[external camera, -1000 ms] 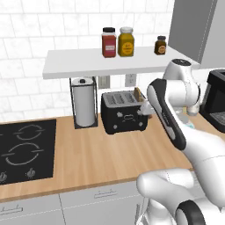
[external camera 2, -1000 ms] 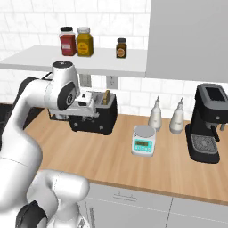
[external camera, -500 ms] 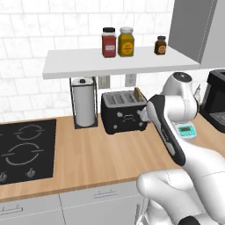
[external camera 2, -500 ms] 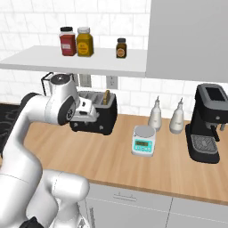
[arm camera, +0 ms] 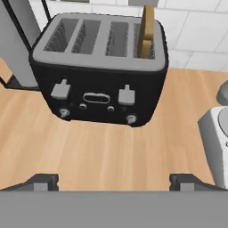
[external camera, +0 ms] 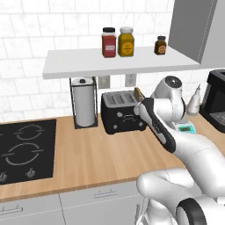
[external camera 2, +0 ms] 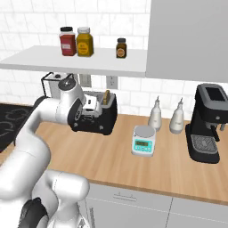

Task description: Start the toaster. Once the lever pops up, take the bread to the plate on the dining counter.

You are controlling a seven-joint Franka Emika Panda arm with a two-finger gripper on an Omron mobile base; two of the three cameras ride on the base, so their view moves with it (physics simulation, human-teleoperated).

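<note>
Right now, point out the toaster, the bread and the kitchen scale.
toaster (arm camera: 100, 91), hand view, black front panel.
bread (arm camera: 147, 27), hand view, slice standing up from the right-hand slot.
kitchen scale (external camera 2: 143, 140), right base view, its top.

Light wooden counter top carries the boxy black toaster. Left of toaster: white paper-towel roll, then black hob. Right of toaster: small white scale, two pale bottles, black coffee machine.
</note>
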